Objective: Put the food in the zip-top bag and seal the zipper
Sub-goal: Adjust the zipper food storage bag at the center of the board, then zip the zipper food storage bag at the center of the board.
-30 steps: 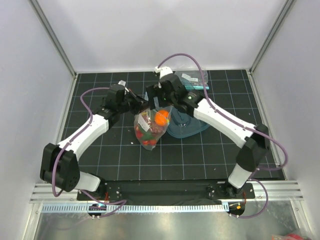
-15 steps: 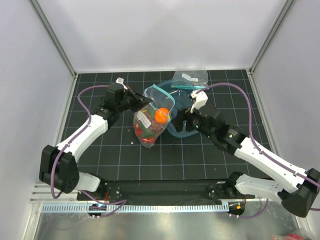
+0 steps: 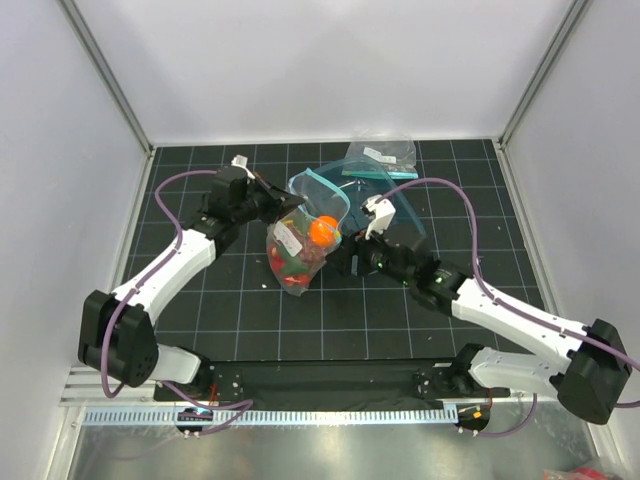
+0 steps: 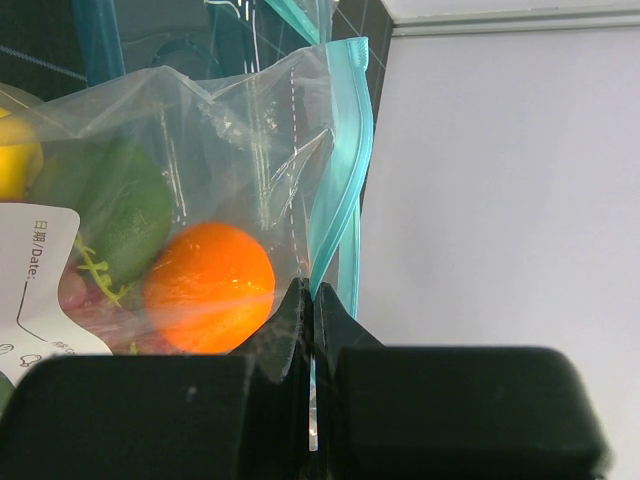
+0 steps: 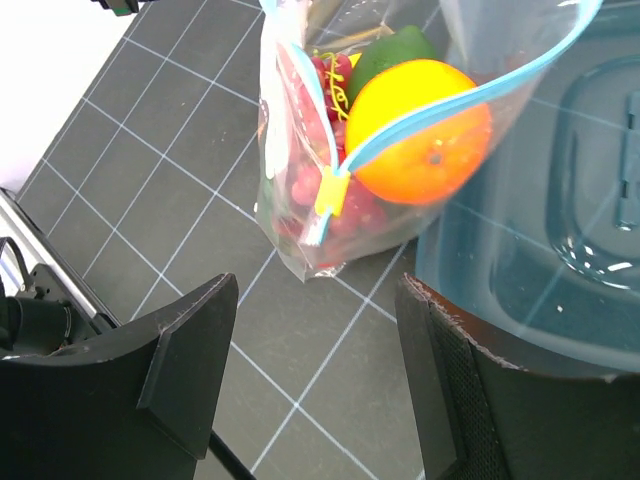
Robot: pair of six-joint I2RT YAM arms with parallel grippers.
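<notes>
Black gridded tabletop with pale walls on three sides carries everything. Near its middle the zip-top bag hangs upright, bottom resting on the tabletop, top corner lifted by the left hand. The left wrist view shows that hand with its fingers pinched fully together on the zipper, right at the bag's edge. From above, the zipper stands open in a wide teal loop over the fruit.

Inside the bag an orange sits uppermost, with a green lime beside it, a yellow lemon at the edge of the left wrist view, and red fruits lower down. A white label is on the bag's left face. A small yellow tab sits on the zipper strip.

The right hand is just right of the bag's lower half, well above the tabletop. Its wrist view shows the hand wide apart and gripping nothing, with bare grid between the fingers.

A teal translucent tub lies right of the bag, and a smaller clear bag lies at the far edge.
</notes>
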